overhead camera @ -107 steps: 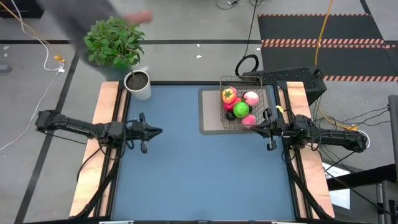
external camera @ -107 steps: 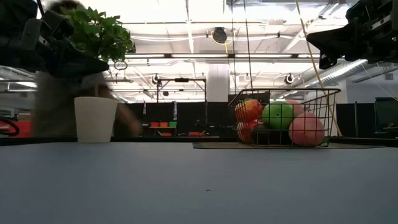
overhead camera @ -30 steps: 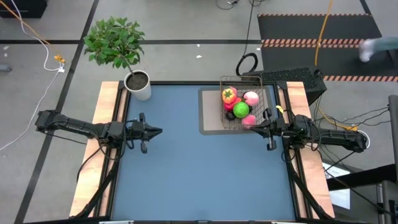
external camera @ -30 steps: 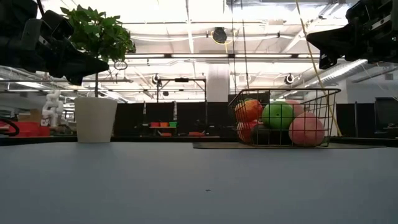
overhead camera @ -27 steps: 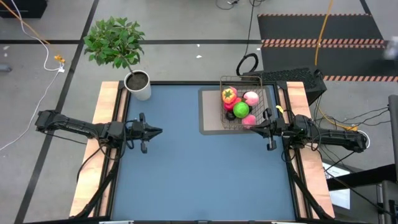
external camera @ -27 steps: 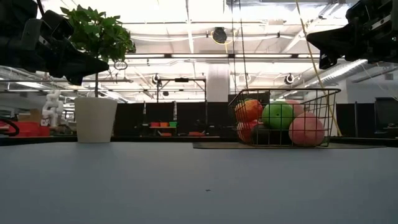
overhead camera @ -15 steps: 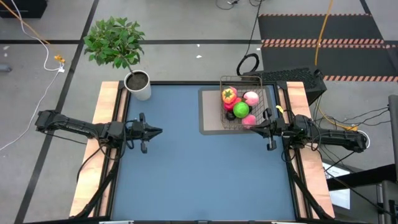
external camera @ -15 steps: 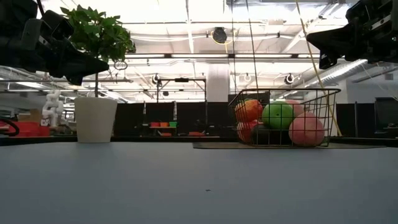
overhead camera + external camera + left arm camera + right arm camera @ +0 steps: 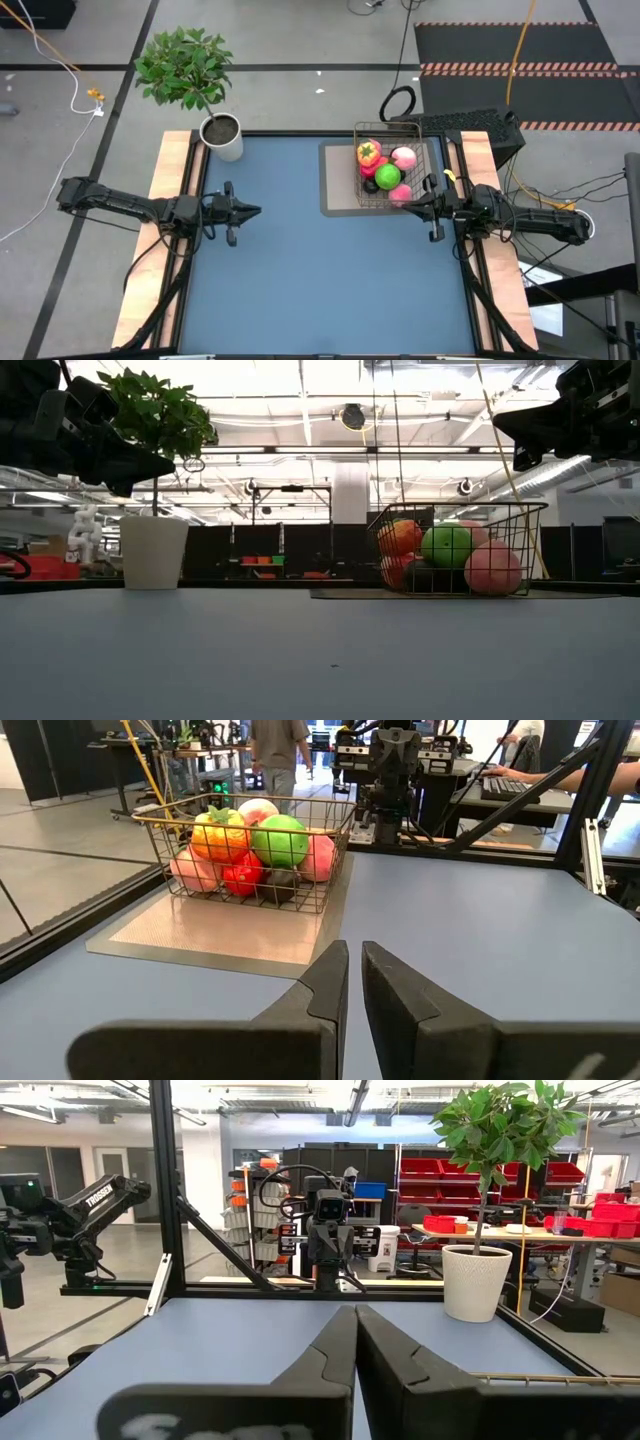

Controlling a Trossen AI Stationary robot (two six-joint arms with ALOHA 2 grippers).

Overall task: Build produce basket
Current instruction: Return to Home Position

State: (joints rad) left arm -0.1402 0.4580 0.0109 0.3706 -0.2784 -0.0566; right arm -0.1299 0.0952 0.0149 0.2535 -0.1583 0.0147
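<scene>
The wire-mesh basket [image 9: 392,165] stands on a grey mat [image 9: 338,180] at the table's far right. It holds the produce: an orange pepper [image 9: 369,154], a pink peach [image 9: 403,158], a green apple [image 9: 388,176], red pieces and a dark ball. It also shows in the low view [image 9: 460,550] and the left wrist view [image 9: 250,850]. My left gripper [image 9: 258,211] hovers shut and empty over the table's left side. My right gripper [image 9: 405,203] hovers shut and empty by the basket's near right corner.
A white pot [image 9: 222,137] with a leafy plant [image 9: 183,65] stands at the table's far left corner. The blue table top [image 9: 320,270] lies bare between the arms and toward the near edge. People show in the room beyond the table in the left wrist view.
</scene>
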